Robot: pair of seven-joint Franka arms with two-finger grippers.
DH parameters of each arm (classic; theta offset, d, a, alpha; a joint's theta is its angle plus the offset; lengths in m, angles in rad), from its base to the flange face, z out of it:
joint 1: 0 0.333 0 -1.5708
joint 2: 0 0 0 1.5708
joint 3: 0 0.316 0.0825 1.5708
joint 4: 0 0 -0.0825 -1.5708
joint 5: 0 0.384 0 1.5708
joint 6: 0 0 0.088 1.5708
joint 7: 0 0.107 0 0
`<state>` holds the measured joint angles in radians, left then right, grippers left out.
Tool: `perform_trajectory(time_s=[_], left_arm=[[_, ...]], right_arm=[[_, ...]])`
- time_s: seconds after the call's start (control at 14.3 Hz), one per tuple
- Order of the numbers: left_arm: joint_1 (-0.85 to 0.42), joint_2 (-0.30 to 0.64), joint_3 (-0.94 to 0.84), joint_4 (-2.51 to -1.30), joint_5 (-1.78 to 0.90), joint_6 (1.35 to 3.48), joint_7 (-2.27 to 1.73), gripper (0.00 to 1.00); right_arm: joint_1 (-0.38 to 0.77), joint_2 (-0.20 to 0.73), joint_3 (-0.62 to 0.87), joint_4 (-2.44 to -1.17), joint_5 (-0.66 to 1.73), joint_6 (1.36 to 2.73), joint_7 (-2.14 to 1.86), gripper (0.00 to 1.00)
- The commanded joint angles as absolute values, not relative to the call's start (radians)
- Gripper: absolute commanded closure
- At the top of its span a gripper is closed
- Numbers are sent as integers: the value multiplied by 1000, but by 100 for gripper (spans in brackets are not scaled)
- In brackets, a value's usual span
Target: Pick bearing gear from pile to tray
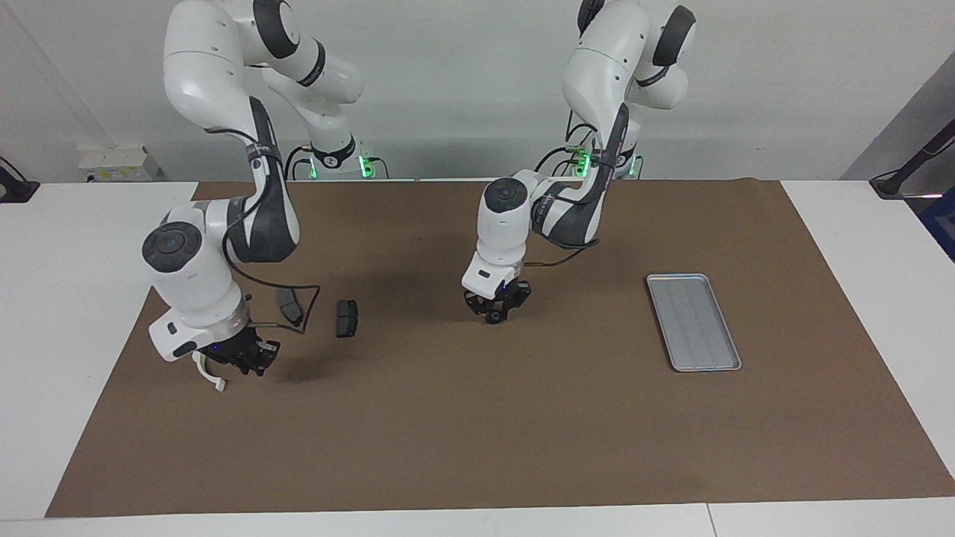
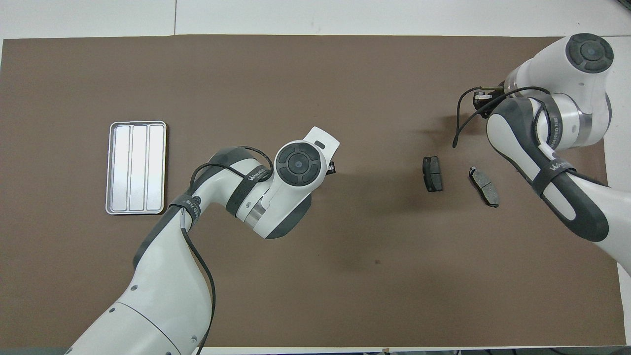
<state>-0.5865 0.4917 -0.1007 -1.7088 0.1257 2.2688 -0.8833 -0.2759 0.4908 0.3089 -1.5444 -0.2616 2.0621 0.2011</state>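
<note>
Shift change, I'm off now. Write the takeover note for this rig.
Left gripper: low on the mat mid-table, fingers closed on a small black gear; it looks not yet lifted.
Right gripper: raised over the mat at the right arm's end. A white bracket shows beside it; held or not is unclear.
Pads: both lie on the mat toward the right arm's end.
Tray: at the left arm's end, empty.
Done: gear gripped.
Left: lift it, carry it to the tray, release.
</note>
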Motion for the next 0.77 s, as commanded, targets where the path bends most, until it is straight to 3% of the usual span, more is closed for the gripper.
perform_trajectory(time_s=[0.0,0.42,0.7], left_arm=[[-552,479,-94,-1623,129,2140,-876,100],[-349,235,-101,-1658,121,1857,-513,100],[-110,124,-100,-1678,106,1735,-121,100]], right_arm=[[-278,424,322,-1540,-261,1973,172,100],[-264,351,420,-1486,-219,1813,286,100],[-134,334,443,-1471,-218,1778,594,100]])
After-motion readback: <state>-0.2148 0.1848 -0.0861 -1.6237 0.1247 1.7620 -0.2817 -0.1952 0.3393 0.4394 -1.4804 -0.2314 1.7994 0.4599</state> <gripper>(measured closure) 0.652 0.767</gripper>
